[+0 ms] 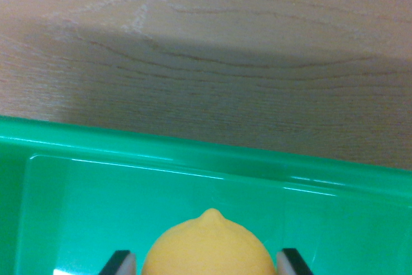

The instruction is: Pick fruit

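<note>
At six o'clock, a gripper (206, 263) clamps a yellow plastic lemon (207, 246) between two fingers (122, 263), over a glossy green plastic tray (129, 143) on a wooden tabletop (206, 43).

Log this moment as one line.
phase: grasp | hand: either side of lemon, contact unclear | lemon: over green bin | bin: on wood table

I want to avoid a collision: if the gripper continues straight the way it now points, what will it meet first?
The lemon, which already sits between the gripper fingers. Beyond it is probably the floor of the green bin, though depth is unclear.
</note>
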Robot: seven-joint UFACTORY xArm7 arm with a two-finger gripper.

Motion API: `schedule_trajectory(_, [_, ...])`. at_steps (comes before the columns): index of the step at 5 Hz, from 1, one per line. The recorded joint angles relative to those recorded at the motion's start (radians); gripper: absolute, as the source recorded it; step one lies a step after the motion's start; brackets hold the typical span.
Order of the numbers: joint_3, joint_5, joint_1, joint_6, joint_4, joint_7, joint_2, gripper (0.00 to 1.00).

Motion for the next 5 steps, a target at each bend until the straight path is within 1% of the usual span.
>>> schedule_trajectory(1, [0.000, -0.0015, -0.0002, 0.045, 0.028, 0.003, -0.018, 1.00])
schedule_trajectory(2, [0.000, -0.0015, -0.0002, 0.045, 0.028, 0.003, -0.018, 1.00])
schedule_trajectory(3, [-0.001, -0.0030, -0.0003, 0.090, 0.055, 0.006, -0.035, 1.00])
schedule_trajectory(4, [-0.001, -0.0030, -0.0003, 0.090, 0.055, 0.006, -0.035, 1.00])
schedule_trajectory(5, [-0.001, -0.0045, -0.0005, 0.133, 0.082, 0.010, -0.052, 1.00])
